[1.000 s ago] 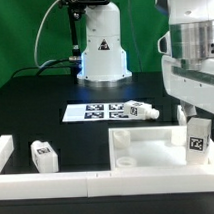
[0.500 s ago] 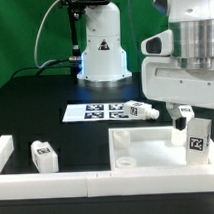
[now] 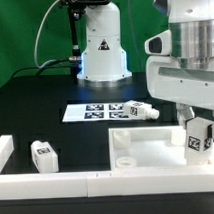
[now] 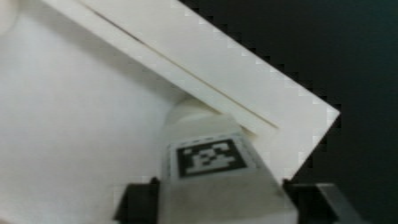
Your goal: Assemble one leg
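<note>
A leg point(image 3: 199, 135), a stubby white block with a black-and-white tag, stands slightly tilted on the far right part of the white tabletop point(image 3: 147, 152). My gripper point(image 3: 195, 121) comes down on it from above and is shut on its upper part. In the wrist view the same leg point(image 4: 214, 155) sits between my gripper's point(image 4: 228, 205) dark fingers point(image 4: 139, 202), which touch its two sides, with the tabletop's corner point(image 4: 107, 110) beneath. A second leg point(image 3: 43, 154) lies on its side at the exterior view's left. A third leg point(image 3: 138, 111) lies on the right end of the marker board.
The marker board point(image 3: 93, 111) lies on the black table behind the tabletop. The arm's white base point(image 3: 101, 47) stands at the back. A white rail point(image 3: 48, 182) runs along the front edge, with a raised end point(image 3: 2, 149) at the left.
My gripper has closed on the leg on the tabletop. The leg now leans slightly.
</note>
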`<state>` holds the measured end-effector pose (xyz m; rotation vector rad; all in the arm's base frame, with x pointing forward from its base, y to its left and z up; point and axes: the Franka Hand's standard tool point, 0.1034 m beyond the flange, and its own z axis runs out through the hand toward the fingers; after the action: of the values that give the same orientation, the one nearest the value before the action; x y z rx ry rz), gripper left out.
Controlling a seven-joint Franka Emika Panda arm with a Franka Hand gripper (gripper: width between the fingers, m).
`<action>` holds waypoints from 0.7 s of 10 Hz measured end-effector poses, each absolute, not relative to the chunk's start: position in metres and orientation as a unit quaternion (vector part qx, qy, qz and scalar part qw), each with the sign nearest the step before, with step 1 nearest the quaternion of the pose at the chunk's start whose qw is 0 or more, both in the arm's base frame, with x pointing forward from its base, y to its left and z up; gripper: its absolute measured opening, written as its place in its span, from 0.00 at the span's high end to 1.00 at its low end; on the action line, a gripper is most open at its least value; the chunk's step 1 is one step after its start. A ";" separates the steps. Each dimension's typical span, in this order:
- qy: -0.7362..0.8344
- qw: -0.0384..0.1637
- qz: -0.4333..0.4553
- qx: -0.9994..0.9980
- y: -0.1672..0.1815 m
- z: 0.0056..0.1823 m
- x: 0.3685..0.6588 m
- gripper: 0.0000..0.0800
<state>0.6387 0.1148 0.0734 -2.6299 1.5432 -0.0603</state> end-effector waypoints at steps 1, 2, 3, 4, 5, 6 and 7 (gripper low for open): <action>0.560 0.046 -0.016 -0.827 0.115 0.074 0.639 0.64; 0.610 0.048 -0.010 -0.791 0.116 0.074 0.638 0.64; 0.673 0.054 -0.003 -0.738 0.114 0.074 0.639 0.64; 0.722 0.058 0.006 -0.689 0.114 0.074 0.640 0.64; 0.782 0.070 0.013 -0.620 0.115 0.073 0.642 0.64; 0.814 0.076 0.017 -0.576 0.116 0.073 0.642 0.64; 0.829 0.078 0.019 -0.554 0.115 0.073 0.643 0.64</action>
<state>0.6427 0.1154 0.0731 -1.6597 2.4814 0.0572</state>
